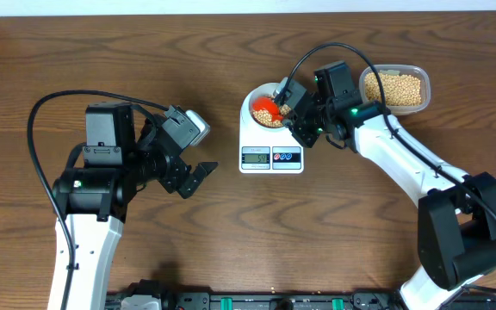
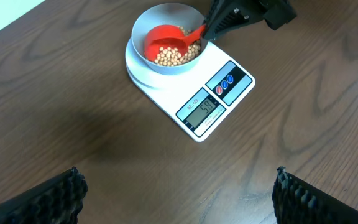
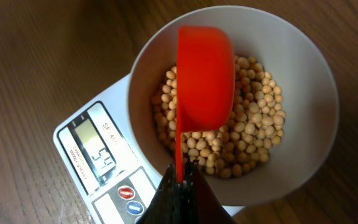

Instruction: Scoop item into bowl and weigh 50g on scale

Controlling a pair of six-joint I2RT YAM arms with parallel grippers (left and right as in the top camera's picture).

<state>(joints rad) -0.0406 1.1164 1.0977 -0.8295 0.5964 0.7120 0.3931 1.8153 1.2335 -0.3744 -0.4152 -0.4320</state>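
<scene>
The pale bowl (image 1: 260, 96) stands on the white scale (image 1: 271, 158), whose display reads about 54. Tan beans (image 3: 253, 134) lie in the bowl (image 3: 303, 74). My right gripper (image 1: 293, 110) is shut on the thin handle of a red scoop (image 3: 205, 74), which hangs turned on its side over the beans inside the bowl; the wrist view shows the fingers (image 3: 182, 180) pinching the handle. The scoop (image 2: 166, 45), bowl (image 2: 143, 25) and scale (image 2: 219, 99) also show in the left wrist view. My left gripper (image 1: 195, 178) is open and empty, over bare table left of the scale.
A clear plastic tub (image 1: 395, 87) full of the same beans stands at the back right, just behind my right arm. Brown wooden table (image 1: 231, 232) lies all around. A dark rail runs along the front edge.
</scene>
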